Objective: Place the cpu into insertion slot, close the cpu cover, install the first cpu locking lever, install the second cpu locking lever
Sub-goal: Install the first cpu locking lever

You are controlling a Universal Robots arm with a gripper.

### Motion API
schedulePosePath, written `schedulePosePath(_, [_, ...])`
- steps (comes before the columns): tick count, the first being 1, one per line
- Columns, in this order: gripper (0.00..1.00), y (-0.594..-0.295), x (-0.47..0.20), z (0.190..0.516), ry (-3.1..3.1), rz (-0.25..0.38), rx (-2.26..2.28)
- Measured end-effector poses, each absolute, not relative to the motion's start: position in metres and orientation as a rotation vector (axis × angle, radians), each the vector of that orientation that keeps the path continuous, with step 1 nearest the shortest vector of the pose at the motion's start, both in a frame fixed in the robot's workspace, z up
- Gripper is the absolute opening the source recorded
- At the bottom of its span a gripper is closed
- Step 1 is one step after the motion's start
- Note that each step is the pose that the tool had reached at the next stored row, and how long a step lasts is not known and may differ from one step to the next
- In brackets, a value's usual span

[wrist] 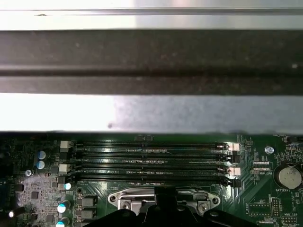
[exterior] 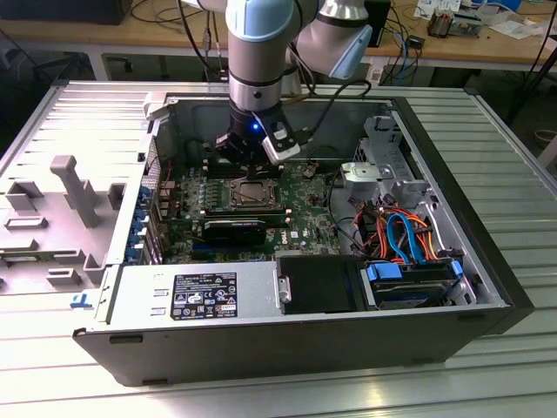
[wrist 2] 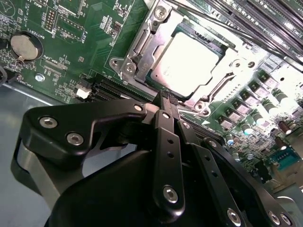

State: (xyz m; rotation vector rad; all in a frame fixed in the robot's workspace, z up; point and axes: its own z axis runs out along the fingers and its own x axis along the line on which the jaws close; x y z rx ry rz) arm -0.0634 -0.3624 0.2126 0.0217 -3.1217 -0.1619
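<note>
The cpu (wrist 2: 191, 59), a flat square chip with a silver-grey top, lies seated in the insertion slot (wrist 2: 124, 66) on the green motherboard. The cpu cover (wrist 2: 156, 45), a thin silver frame, lies down around the chip's edges. My gripper (wrist 2: 166, 98) hangs just above the back edge of the socket, black fingers (wrist 2: 165, 142) drawn together with nothing between them. In the exterior view the gripper (exterior: 251, 171) stands over the back edge of the cpu (exterior: 253, 193) inside the open computer case. I cannot tell how the locking levers stand.
Several long memory slots (wrist: 151, 161) run beside the socket, with the grey case wall (wrist: 151, 111) behind them. A coin battery (wrist 2: 23, 46) sits on the board. A power supply (exterior: 196, 296), drive bays (exterior: 409, 279) and orange and blue cables (exterior: 396, 231) fill the case front and the exterior view's right.
</note>
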Motion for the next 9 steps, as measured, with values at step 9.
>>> schedulePosePath(9, [0.11,-0.3624,-0.0609,0.21,-3.12,-0.141,0.083])
